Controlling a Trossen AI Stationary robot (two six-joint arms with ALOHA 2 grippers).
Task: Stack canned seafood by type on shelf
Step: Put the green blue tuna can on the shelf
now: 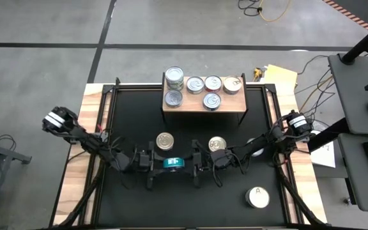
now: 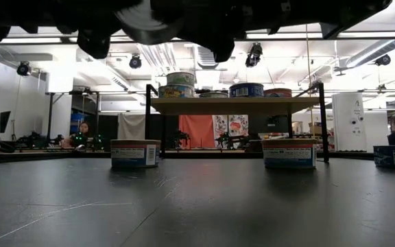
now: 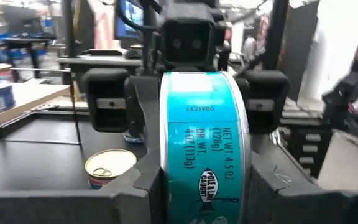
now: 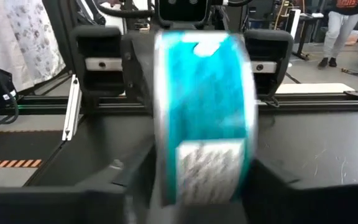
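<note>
A teal-labelled can [image 1: 172, 163] hangs in mid-air above the table's middle, turned on edge between both grippers. My left gripper [image 1: 161, 162] comes from the table's left and my right gripper [image 1: 185, 162] from the right; each is shut on the can. The wooden shelf [image 1: 235, 107] at the far side carries several silver-topped cans, two of them stacked [image 1: 174, 78]. Two gold-topped cans [image 1: 165, 141] [image 1: 217, 144] and the white-topped "A" can [image 1: 257, 197] stand on their bases on the black tabletop. My left gripper pinches the can across its two flat ends, the fingers [image 3: 143, 190] flanking the label wall [image 3: 204, 155]. They reach in level from the table's left. The can is lifted clear, its axis level. My right gripper holds the same can by its flat ends on the opposite half, fingers [image 3: 143, 102] level from the table's right. In its own view the can's wall [image 4: 204, 112] stands between the fingers.
A further can [image 1: 254, 147] sits partly under the right arm. In the low view, cans [image 2: 134, 153] [image 2: 289, 153] stand in front of the shelf [image 2: 232, 105] on its dark legs. The near left of the tabletop is bare black surface.
</note>
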